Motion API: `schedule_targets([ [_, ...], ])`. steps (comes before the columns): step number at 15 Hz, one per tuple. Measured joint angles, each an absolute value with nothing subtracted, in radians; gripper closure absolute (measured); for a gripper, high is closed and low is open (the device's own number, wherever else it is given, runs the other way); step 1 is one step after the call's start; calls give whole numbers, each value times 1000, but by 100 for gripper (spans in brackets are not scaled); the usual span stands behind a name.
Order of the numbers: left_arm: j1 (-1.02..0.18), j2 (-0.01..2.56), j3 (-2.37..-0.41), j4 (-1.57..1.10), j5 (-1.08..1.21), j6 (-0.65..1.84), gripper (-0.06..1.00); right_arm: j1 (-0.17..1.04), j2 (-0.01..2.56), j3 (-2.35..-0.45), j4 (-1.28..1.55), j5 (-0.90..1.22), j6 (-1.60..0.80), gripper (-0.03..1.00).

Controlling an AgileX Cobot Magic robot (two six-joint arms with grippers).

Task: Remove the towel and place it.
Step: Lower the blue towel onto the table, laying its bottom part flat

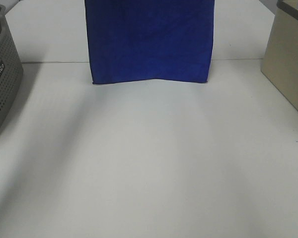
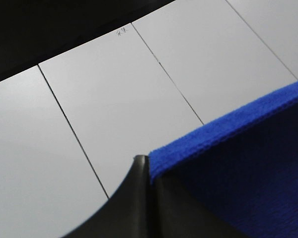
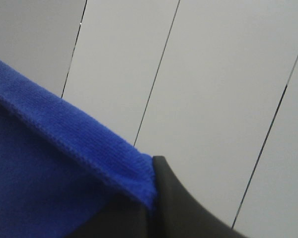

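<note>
The deep blue towel [image 1: 149, 39] hangs as a flat sheet at the top middle of the exterior high view. Its lower edge sits just above or on the white table [image 1: 149, 158]; I cannot tell which. Neither gripper shows in that view. In the left wrist view my left gripper [image 2: 148, 173] is shut on one upper corner of the towel [image 2: 238, 163], its black fingers pressed together. My right gripper [image 3: 150, 198] is shut on the other upper corner of the towel [image 3: 49, 168], with the hem running into its jaws.
A grey perforated basket [image 1: 2, 74] stands at the left edge of the table. A beige box [image 1: 288, 59] stands at the right edge. Both wrist views look towards white panels with thin dark seams.
</note>
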State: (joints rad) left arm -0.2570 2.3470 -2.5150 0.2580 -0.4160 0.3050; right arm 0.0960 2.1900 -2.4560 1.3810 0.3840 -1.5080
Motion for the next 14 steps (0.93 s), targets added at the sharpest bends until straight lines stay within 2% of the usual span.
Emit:
schedule_targets([
  [3, -239, 2390, -2604, 263, -394, 304, 94, 97, 2234, -2547, 1454, 409, -1536, 95],
  [14, -234, 2392, -2604, 297, -246, 277, 94, 97, 2265, -2548, 1389, 460, -1510, 95],
])
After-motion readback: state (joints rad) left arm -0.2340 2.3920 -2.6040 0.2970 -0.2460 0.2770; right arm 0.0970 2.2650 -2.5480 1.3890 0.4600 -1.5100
